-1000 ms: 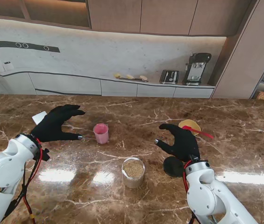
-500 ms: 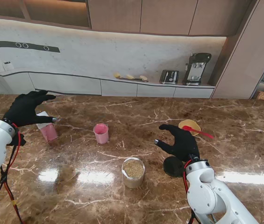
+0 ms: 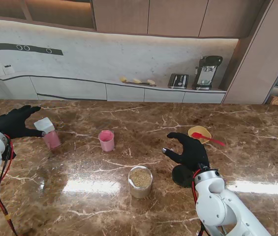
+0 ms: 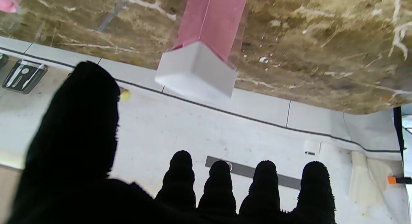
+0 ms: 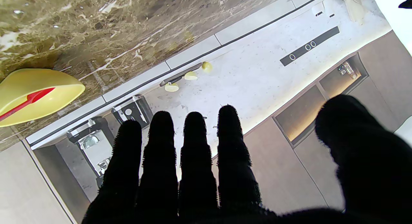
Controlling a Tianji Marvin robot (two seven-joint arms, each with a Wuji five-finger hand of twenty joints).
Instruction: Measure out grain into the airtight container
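Observation:
A clear container (image 3: 140,181) filled with brown grain stands near the table's front middle, with no lid on it. A round black lid (image 3: 182,175) lies just right of it, partly under my right hand (image 3: 190,150), which hovers open with fingers spread. A pink cup (image 3: 106,140) stands at mid-table. At the far left is a pink box with a white cap (image 3: 47,132), also in the left wrist view (image 4: 206,31). My left hand (image 3: 15,123) is open just left of that box, holding nothing. The fingers (image 4: 180,175) stay apart from it.
A yellow bowl (image 3: 200,132) with a red spoon (image 3: 210,139) across it sits beyond my right hand; the right wrist view shows the bowl (image 5: 42,92) too. A counter along the far wall carries a toaster (image 3: 178,80) and a coffee machine (image 3: 206,72).
My left hand has swung left from beside the pink cup to the pink box at the table's left edge, uncovering that box. The right hand has not moved.

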